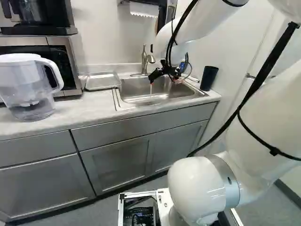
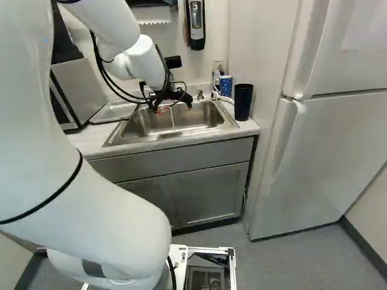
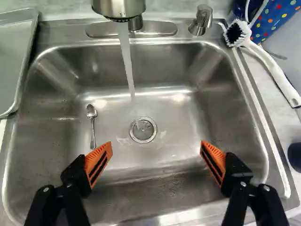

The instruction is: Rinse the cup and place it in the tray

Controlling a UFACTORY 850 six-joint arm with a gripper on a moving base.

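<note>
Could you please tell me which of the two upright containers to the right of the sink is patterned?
The blue container, with coloured dots; the dark cup is plain.

We reach our arm (image 2: 109, 208) forward with our end effector (image 1: 164, 81) angled down, its two orange-padded fingers (image 3: 97, 160) spread wide apart.

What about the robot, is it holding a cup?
No, its gripper stands wide open over the sink, with nothing held between its fingers.
</note>
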